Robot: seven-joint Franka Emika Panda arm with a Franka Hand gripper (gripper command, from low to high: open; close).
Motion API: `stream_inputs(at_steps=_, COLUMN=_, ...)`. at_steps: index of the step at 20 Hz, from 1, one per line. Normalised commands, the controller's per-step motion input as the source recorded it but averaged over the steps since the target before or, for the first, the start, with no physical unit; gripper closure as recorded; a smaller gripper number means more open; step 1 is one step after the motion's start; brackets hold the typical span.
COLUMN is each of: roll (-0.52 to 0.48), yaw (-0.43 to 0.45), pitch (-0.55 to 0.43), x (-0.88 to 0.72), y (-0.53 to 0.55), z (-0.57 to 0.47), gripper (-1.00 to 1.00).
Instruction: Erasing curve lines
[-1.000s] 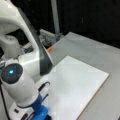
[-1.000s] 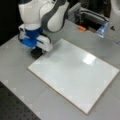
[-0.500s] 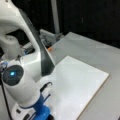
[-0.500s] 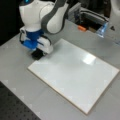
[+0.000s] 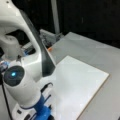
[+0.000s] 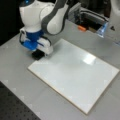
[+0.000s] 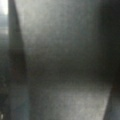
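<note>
Pressing black eraser block at whiteboard corner | gripper above it | jaws wide open | curve lines not visible

No legible text or labels anywhere

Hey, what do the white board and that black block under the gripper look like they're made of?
White board: a glossy, smooth white face, since it throws back a bright glare patch; its tan edge hints at a wood-fibre core, though that is uncertain. Black block: matte and dark with no shine, perhaps felt or foam; it sits under the gripper at the board's corner. No curve lines show on the board.
</note>
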Motion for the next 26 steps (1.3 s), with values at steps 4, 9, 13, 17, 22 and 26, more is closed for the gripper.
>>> stream_inputs(at_steps=4, roll=0.117, yaw=0.035, pitch=0.041, x=0.03, y=-0.22, z=0.17, gripper=-1.0)
stream_inputs(at_steps=9, roll=0.06, yaw=-0.008, pitch=0.116, x=-0.09, y=-0.1, z=0.31, gripper=-1.0)
stream_inputs(at_steps=13, roll=-0.023, yaw=-0.007, pitch=0.101, x=-0.12, y=0.05, z=0.35, gripper=-1.0)
stream_inputs(at_steps=17, roll=-0.11, yaw=0.02, pitch=0.123, x=-0.14, y=0.2, z=0.32, gripper=-1.0)
stream_inputs(at_steps=22, roll=-0.095, yaw=0.008, pitch=-0.007, x=-0.16, y=0.31, z=0.13, gripper=-1.0)
stream_inputs(at_steps=26, roll=-0.13, yaw=-0.031, pitch=0.002, x=-0.24, y=0.4, z=0.02, gripper=-1.0)
